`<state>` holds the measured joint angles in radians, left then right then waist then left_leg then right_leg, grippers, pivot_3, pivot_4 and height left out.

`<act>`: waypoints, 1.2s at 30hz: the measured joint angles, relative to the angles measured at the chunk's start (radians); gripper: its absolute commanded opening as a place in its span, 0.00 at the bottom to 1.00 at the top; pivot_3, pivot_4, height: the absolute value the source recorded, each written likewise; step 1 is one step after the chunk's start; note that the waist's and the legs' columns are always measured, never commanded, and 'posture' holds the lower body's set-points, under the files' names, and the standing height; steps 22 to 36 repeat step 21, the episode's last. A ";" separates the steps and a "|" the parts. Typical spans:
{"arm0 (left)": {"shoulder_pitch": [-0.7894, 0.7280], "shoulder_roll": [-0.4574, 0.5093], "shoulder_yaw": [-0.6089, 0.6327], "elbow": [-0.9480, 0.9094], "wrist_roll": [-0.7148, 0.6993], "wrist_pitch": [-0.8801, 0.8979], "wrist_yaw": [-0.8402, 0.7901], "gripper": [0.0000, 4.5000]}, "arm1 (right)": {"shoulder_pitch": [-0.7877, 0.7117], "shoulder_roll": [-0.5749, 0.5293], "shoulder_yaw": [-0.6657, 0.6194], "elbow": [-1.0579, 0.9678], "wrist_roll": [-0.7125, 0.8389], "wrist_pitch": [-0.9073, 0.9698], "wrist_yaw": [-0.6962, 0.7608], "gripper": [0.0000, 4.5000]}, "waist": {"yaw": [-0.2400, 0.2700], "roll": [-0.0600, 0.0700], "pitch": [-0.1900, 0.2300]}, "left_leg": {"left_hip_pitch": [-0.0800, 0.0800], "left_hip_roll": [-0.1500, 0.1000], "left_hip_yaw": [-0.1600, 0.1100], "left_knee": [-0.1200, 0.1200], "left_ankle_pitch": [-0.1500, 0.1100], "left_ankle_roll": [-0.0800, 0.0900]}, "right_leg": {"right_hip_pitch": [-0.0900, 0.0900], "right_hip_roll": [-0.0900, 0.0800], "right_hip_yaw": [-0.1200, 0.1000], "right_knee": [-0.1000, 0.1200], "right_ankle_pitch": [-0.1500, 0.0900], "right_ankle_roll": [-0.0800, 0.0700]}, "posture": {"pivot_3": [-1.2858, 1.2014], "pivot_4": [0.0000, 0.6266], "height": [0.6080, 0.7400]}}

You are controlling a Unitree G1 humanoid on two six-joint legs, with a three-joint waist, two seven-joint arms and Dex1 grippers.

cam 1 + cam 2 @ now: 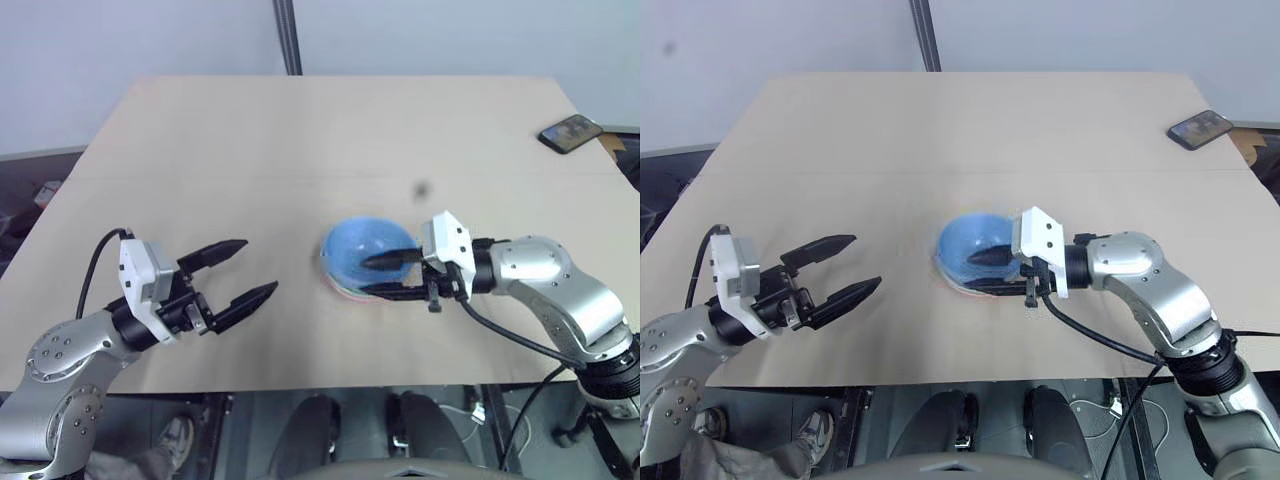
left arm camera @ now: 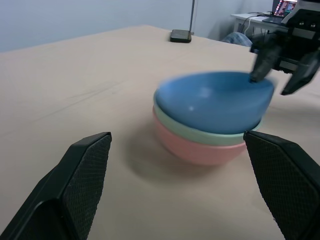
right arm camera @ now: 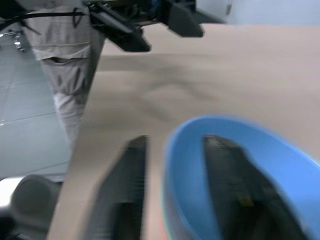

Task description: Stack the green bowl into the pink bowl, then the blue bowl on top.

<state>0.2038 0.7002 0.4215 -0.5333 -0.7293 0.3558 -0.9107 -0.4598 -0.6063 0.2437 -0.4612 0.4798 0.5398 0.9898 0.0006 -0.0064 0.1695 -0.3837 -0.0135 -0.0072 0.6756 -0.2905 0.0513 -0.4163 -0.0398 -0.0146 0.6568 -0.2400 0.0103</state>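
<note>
The blue bowl (image 1: 360, 245) sits in the green bowl (image 2: 200, 132), which sits in the pink bowl (image 2: 195, 150), a stack right of the table's centre. My right gripper (image 1: 365, 277) is at the stack from the right, open, one finger inside the blue bowl and the other outside its rim with a gap showing. My left gripper (image 1: 260, 266) hovers open to the left of the stack, pointing at it, with nothing between its fingers (image 2: 82, 170).
A black phone (image 1: 570, 132) lies at the table's far right corner. A dark pole (image 1: 288, 40) rises behind the far edge. The tan table (image 1: 300, 140) stretches bare behind the stack, and its near edge runs just under both arms.
</note>
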 measured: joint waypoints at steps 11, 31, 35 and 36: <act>0.074 -0.017 -0.008 -0.052 0.021 -0.001 0.012 1.00 | 0.063 -0.097 -0.208 0.010 0.097 0.045 -0.015 0.97 | 0.012 0.000 0.000 | 0.000 0.000 0.000 -0.001 0.000 0.001 | 0.000 -0.001 0.000 -0.001 0.000 0.000 | 0.52 0.24 1.00; 0.276 -0.050 0.113 -0.165 0.039 0.008 0.107 1.00 | 0.319 -0.286 -0.416 0.122 0.030 -0.052 0.055 0.97 | 0.014 0.000 0.000 | 0.000 0.000 0.000 -0.003 -0.001 0.001 | 0.001 -0.001 0.000 -0.003 -0.001 -0.001 | 0.52 0.24 1.00; 0.276 -0.050 0.113 -0.165 0.039 0.008 0.107 1.00 | 0.319 -0.286 -0.416 0.122 0.030 -0.052 0.055 0.97 | 0.014 0.000 0.000 | 0.000 0.000 0.000 -0.003 -0.001 0.001 | 0.001 -0.001 0.000 -0.003 -0.001 -0.001 | 0.52 0.24 1.00; 0.276 -0.050 0.113 -0.165 0.039 0.008 0.107 1.00 | 0.319 -0.286 -0.416 0.122 0.030 -0.052 0.055 0.97 | 0.014 0.000 0.000 | 0.000 0.000 0.000 -0.003 -0.001 0.001 | 0.001 -0.001 0.000 -0.003 -0.001 -0.001 | 0.52 0.24 1.00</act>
